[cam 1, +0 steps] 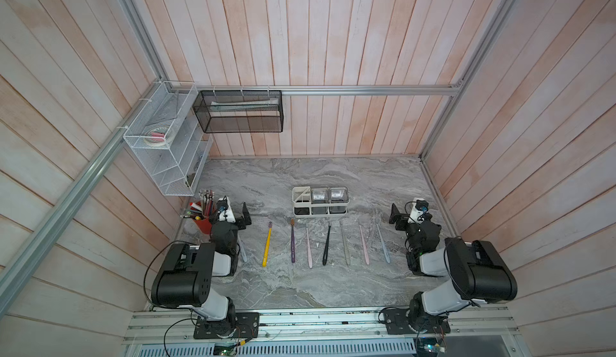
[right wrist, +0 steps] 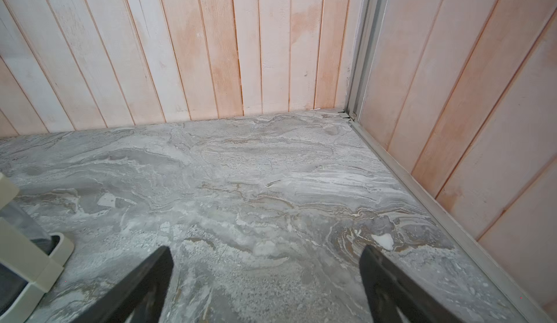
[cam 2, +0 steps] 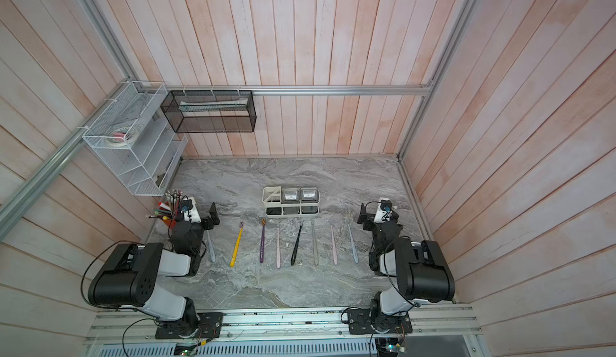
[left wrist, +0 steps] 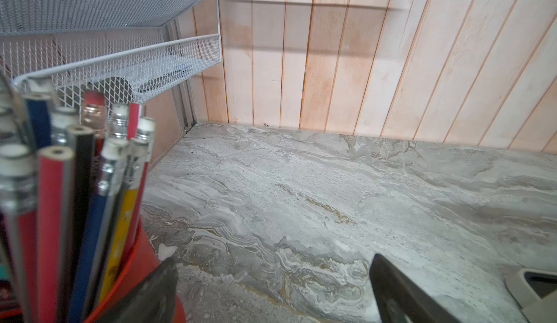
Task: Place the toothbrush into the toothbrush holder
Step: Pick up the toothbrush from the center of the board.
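Observation:
The cream-white toothbrush holder [cam 1: 320, 201] [cam 2: 290, 201] stands mid-table, with a divided slot section and two clear cups. In front of it several toothbrushes lie in a row, among them a yellow one [cam 1: 266, 245], a purple one [cam 1: 292, 242] and a black one [cam 1: 326, 244]. My left arm partly covers a pale toothbrush [cam 1: 242, 252]. My left gripper [cam 1: 246, 215] [left wrist: 272, 261] hovers open at the row's left end and holds nothing. At the right end my right gripper [cam 1: 396, 217] [right wrist: 266, 249] is open too, over bare marble. A corner of the holder [left wrist: 521, 288] [right wrist: 36, 273] shows in each wrist view.
A red cup of pens and pencils [cam 1: 201, 222] [left wrist: 144, 258] stands right beside my left gripper. A white mesh shelf [cam 1: 166, 138] and a black mesh basket [cam 1: 238, 112] hang on the walls at the back left. Wooden walls enclose the marble table [cam 1: 300, 282].

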Robot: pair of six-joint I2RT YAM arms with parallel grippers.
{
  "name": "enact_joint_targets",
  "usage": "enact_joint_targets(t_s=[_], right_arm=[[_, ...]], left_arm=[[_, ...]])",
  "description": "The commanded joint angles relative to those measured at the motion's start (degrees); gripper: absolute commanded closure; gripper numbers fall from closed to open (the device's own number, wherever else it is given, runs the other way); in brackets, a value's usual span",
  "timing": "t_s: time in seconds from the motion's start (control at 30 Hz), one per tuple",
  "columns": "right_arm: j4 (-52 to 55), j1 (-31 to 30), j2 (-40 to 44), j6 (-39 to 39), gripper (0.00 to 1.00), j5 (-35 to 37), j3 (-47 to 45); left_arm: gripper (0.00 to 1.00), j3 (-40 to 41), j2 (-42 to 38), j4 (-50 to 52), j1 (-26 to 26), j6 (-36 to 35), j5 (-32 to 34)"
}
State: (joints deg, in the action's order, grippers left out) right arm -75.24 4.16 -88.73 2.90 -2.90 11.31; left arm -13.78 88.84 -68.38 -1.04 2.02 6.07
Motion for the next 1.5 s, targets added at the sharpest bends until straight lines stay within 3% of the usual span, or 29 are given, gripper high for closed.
enact_joint_targets(t_s=[0.0,0.97,1.17,1.47], right_arm=[[-1.0,-0.3,-0.6,-0.5,0.02,-0.1,1.0],[-1.0,-0.2,-0.6,-0.5,0.02,-0.1,1.0],[-2.2,-0.6,0.7,-0.3,0.02,2.0,-0.2],[8.4,-5.0,14.1,-3.8,0.02,7.9,-0.2]], left_arm=[[0.00,-0.9,0.8,-1.0,0.2,0.5,0.3],[0.00,0.7,0.1,-3.6,0.3,1.3,2.1],[0.00,3.0,-4.4,-3.7,0.3,1.5,2.7],[0.00,3.0,-17.5,5.7,2.2,0.1,4.3]])
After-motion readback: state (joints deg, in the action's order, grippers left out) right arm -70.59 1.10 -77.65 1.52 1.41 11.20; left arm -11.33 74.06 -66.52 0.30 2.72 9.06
